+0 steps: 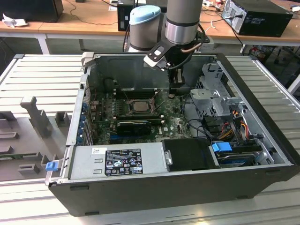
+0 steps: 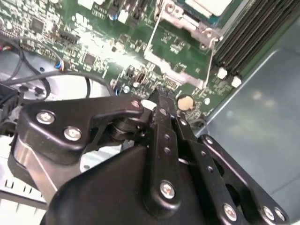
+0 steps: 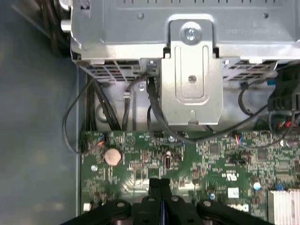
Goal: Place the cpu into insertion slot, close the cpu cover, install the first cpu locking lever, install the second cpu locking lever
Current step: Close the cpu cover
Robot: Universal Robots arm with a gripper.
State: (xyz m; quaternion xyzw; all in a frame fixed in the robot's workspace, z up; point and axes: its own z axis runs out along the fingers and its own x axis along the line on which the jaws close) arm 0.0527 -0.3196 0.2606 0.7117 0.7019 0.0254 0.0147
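Both jaws together — near the insertion slot [image 2: 182, 19]

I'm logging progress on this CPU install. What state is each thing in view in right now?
pincer: shut, nothing seen in it, above the motherboard.
cpu: seated in the insertion slot.
cpu cover: appears swung open, up off the cpu.
locking lever: latched or free, cannot tell.
computer case: lying open, side panel off.

Open room above insertion slot [image 1: 139, 105], drive cage [image 1: 213, 93], perhaps cables [image 1: 199, 126], alongside
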